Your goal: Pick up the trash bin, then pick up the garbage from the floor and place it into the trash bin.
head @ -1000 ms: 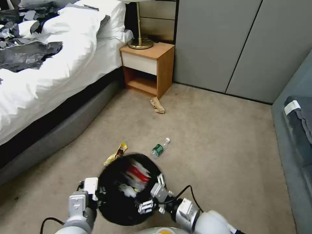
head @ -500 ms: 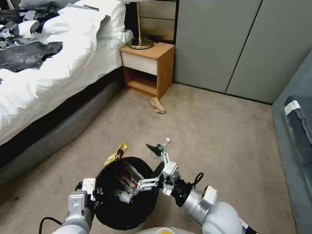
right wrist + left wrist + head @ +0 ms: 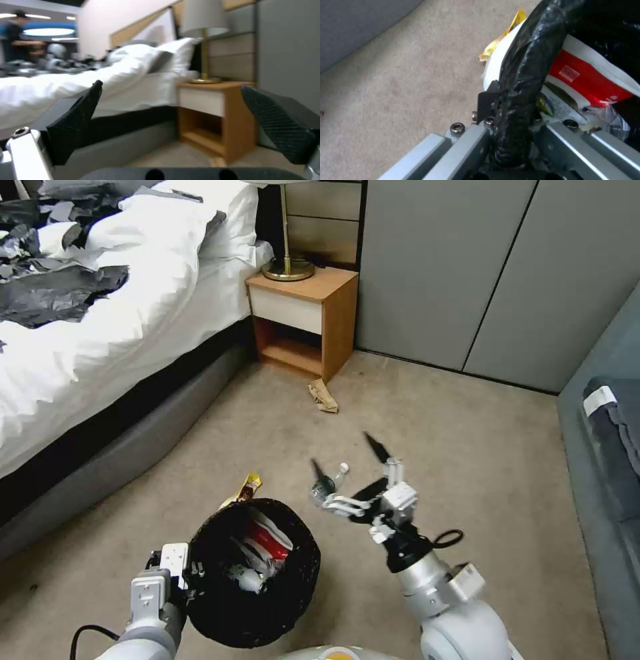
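Note:
The trash bin [image 3: 293, 587], lined with a black bag, hangs low at the front with my left gripper [image 3: 181, 572] shut on its rim [image 3: 523, 70]. Inside it lie a red-white packet [image 3: 270, 537] [image 3: 586, 82] and a small plastic bottle [image 3: 245, 578]. My right gripper [image 3: 345, 457] [image 3: 173, 105] is open and empty, raised above the carpet just past the bin. A green-labelled bottle [image 3: 333, 478] lies on the floor right behind its left finger. A yellow wrapper [image 3: 245, 490] [image 3: 506, 37] lies beside the bin's far edge. A brown paper bag [image 3: 323, 397] lies near the nightstand.
A bed [image 3: 100, 333] with black plastic sheets [image 3: 53, 290] on it runs along the left. The wooden nightstand [image 3: 303, 317] [image 3: 213, 112] holds a lamp [image 3: 287, 267]. Grey cabinet doors [image 3: 480, 273] close the back; a grey sofa [image 3: 610, 447] borders the right.
My right gripper has risen from over the bin and swung forward and right, still wide open near the green-labelled bottle. The bin has shifted slightly in my left gripper.

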